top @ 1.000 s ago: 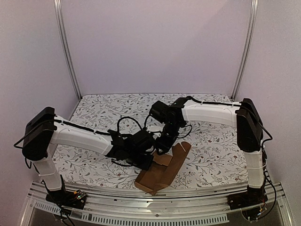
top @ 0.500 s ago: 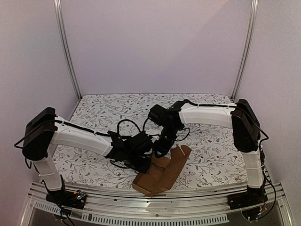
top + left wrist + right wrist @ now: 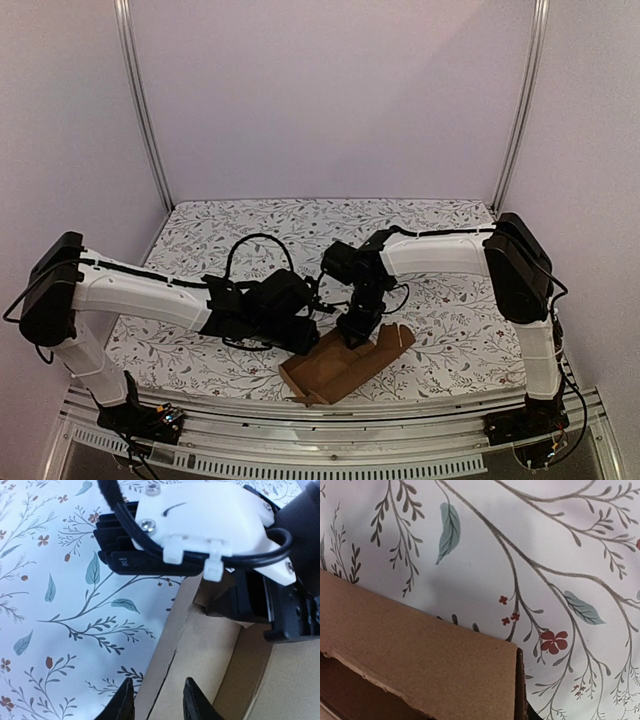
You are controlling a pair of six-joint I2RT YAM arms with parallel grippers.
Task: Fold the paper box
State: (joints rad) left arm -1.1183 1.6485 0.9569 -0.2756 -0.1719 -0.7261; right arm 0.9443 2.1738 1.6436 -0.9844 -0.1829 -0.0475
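Since the earlier frame the left arm has drawn back toward its own side and the paper box (image 3: 335, 368) has turned clockwise, lying flatter across the flowered tablecloth (image 3: 250, 230) near the table's front edge. In the top view the left gripper (image 3: 303, 335) sits at the box's left end, while the right gripper (image 3: 358, 328) points down onto the raised panels near the middle; neither claw's opening can be read from up there. The left wrist view settles one of them: its two black fingertips (image 3: 125, 702) stand apart astride the edge of a cardboard wall, one over the cloth and one over the cardboard, so that claw is open and pinches nothing. The right arm's black fingers reach into the box's hollow just beyond, under their white housing (image 3: 200, 520). The right wrist view shows only a brown flap (image 3: 420, 650) with a rough inner edge rising over the cloth; its own fingers are almost out of sight, so whether that claw is open, closed or gripping cannot be told. The step in hand looks like standing a side wall up along its crease. To do it well, the right gripper should probably keep the base pinned while the left closes squarely on the wall's edge and swings it about the fold line, not dragging the whole box sideways.
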